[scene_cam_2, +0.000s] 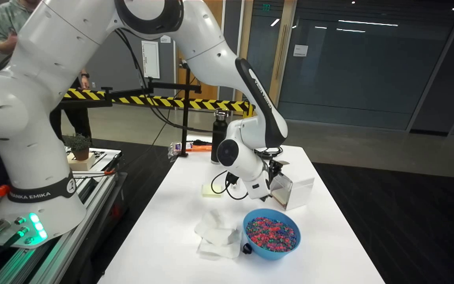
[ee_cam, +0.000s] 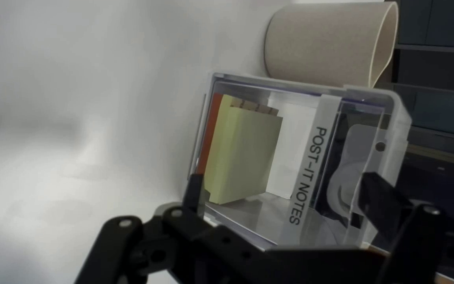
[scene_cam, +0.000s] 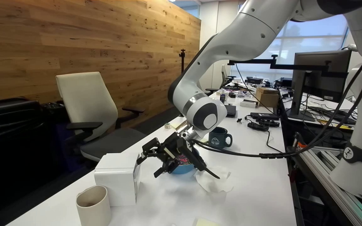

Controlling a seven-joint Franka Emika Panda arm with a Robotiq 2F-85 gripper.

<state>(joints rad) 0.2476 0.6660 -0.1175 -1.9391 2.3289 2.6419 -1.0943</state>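
My gripper (ee_cam: 283, 191) stands open, its fingers spread wide with nothing gripped between them. Facing it is a clear and white box (ee_cam: 398, 130) labelled POST-IT NOTES, its front turned toward the jaws. A stack of yellow notes (ee_cam: 246, 154) and an orange strip show inside the box. In an exterior view the gripper (scene_cam: 149, 167) is just beside the white box (scene_cam: 115, 182), one finger close to its front edge; contact cannot be told. The box (scene_cam_2: 302, 193) also shows in an exterior view, where the wrist hides most of the gripper.
A beige cup (scene_cam: 94, 207) stands right beside the box. Behind the gripper are a blue bowl (scene_cam_2: 268, 254) of colourful beads, crumpled paper (scene_cam_2: 219, 234) and a dark mug (scene_cam: 218, 138). A yellow note pad (scene_cam_2: 211, 191) and black bottle (scene_cam_2: 219, 136) are on the table.
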